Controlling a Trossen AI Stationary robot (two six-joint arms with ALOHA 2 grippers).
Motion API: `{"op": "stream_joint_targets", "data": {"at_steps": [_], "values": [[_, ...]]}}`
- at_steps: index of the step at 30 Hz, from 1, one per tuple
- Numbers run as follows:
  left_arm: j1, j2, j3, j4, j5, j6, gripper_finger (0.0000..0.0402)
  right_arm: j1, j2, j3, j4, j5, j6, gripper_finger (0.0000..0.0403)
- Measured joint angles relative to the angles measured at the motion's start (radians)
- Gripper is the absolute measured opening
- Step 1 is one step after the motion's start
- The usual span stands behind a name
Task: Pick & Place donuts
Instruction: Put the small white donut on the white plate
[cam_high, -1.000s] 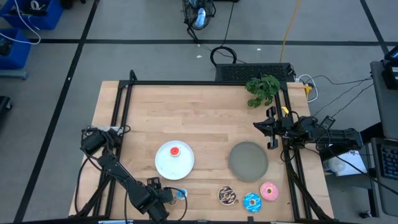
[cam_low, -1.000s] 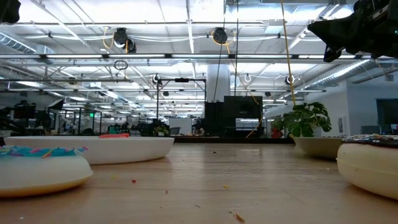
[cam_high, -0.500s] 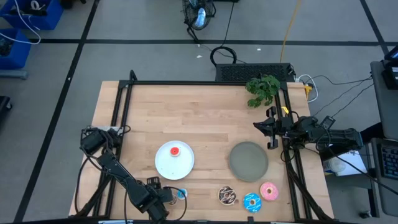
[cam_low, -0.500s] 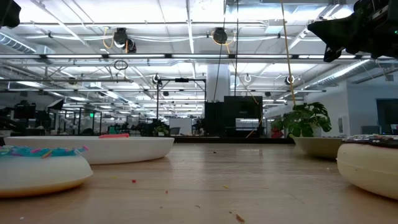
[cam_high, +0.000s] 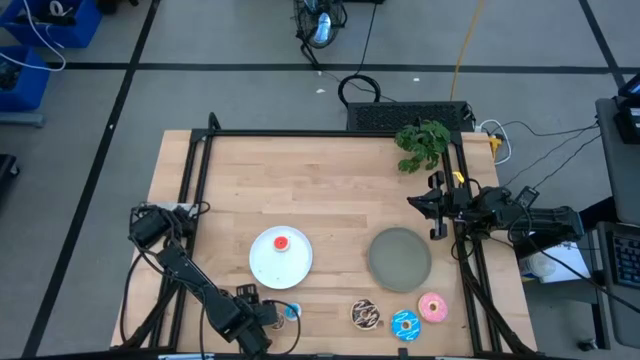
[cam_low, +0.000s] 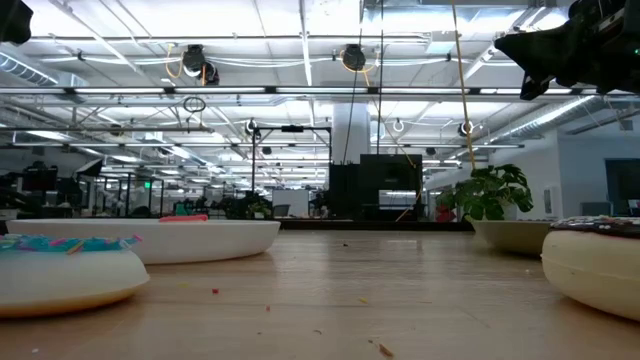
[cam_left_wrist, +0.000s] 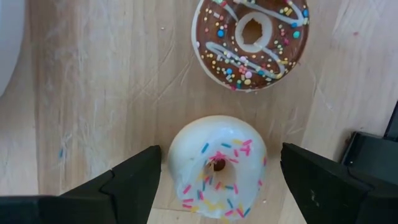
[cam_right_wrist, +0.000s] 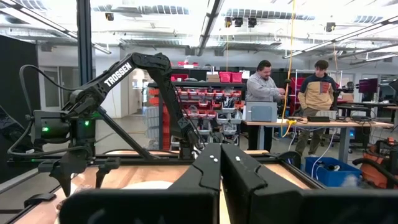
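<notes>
High view: my left tool (cam_high: 283, 312) sits at the counter's (cam_high: 330, 190) lower left edge, jaws wide around a small pale donut (cam_high: 291, 311) with nothing gripped. The white plate (cam_high: 268, 262) lies just above it, a red donut (cam_high: 282, 241) on it. The grey plate (cam_high: 400, 257) is right of centre. Along the bottom edge run the chocolate donut (cam_high: 365, 315), the blue donut (cam_high: 405, 325) and the pink donut (cam_high: 433, 307), close together. My right tool (cam_high: 417, 204) waits at the right edge, jaws shut, below the plant (cam_high: 422, 143). The counter's upper half is open wood.

Low view: the blue donut (cam_low: 62, 272) fills the lower left, the white plate (cam_low: 200, 238) lies behind it, and the chocolate donut (cam_low: 595, 265) is cut by the right edge. Bare wood runs between them. My right arm hangs at upper right.

Left wrist view: my two fingers (cam_left_wrist: 134, 183) stand wide either side of the pale donut (cam_left_wrist: 217, 167), apart from it. The chocolate donut (cam_left_wrist: 252, 40) lies just beyond.

Right wrist view: my fingers (cam_right_wrist: 205, 168) meet, closed. The left arm (cam_right_wrist: 124, 81) stands across the counter; two people (cam_right_wrist: 292, 93) stand at a bench behind.
</notes>
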Motion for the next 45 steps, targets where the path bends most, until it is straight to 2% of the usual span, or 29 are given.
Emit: {"op": "stream_joint_targets", "data": {"at_steps": [5, 14, 23, 31, 38, 45], "values": [[-0.001, 0.001, 0.000, -0.001, -0.014, 0.040, 0.0317, 0.000, 0.000, 0.000, 0.000, 0.000, 0.000, 0.0000], [0.000, 0.001, -0.002, -0.003, -0.021, 0.045, 0.0234, 0.000, 0.000, 0.000, 0.000, 0.000, 0.000, 0.0000], [0.012, -0.028, -0.005, 0.004, -0.009, 0.030, 0.0177, 0.000, 0.000, 0.000, 0.000, 0.000, 0.000, 0.0000], [0.031, -0.113, -0.003, -0.033, -0.016, 0.032, 0.0162, 0.000, 0.000, 0.000, 0.000, 0.000, 0.000, 0.0000], [0.051, -0.243, -0.003, -0.192, -0.032, 0.026, 0.0161, 0.000, 0.000, 0.000, 0.000, 0.000, 0.002, 0.0000], [0.091, -0.370, -0.002, -0.273, -0.107, 0.019, 0.0161, 0.000, 0.000, 0.000, 0.000, 0.000, 0.001, 0.0000]]}}
